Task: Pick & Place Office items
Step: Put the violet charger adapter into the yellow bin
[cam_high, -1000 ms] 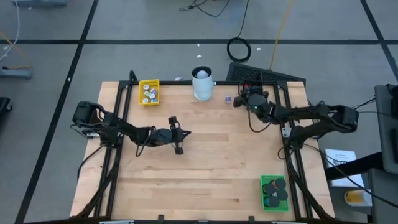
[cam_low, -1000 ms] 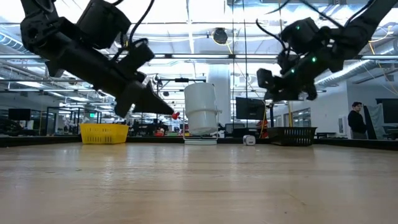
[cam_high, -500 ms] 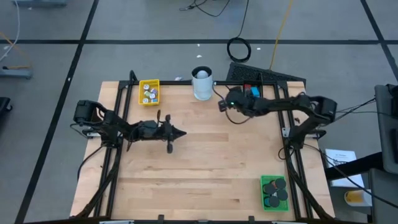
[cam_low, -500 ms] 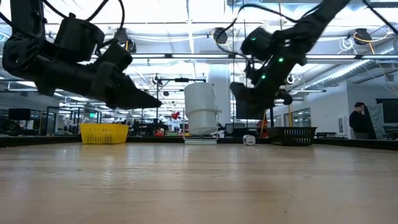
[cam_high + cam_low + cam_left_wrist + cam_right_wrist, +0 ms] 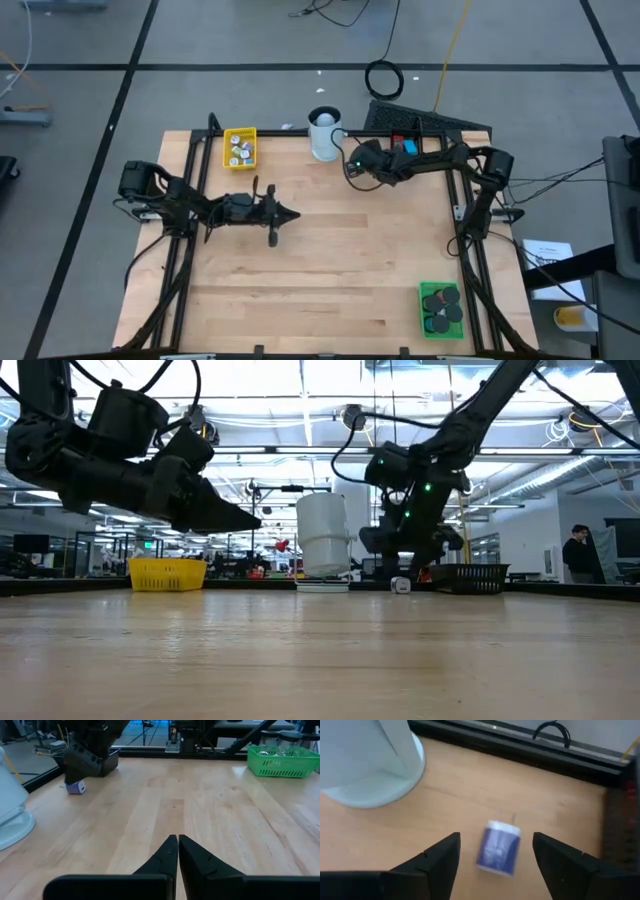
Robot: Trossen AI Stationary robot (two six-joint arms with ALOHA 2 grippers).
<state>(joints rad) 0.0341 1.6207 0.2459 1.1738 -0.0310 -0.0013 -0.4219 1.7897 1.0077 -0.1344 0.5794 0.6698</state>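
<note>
Fingers of your right gripper [image 5: 492, 851] now spread wide, having swung over beside the white cylinder [image 5: 367, 760] to straddle the small blue-and-white block [image 5: 498, 846]; left gripper [image 5: 178, 847] stays pinched empty.

We look straight down from high up, level from the table [image 5: 330, 260] top, and close from both wrists; all views share the white cylinder [image 5: 324, 135].

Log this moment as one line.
right gripper: open over blue-white piece | left gripper: shut, empty, mid-table | white cylinder: beside piece
</note>
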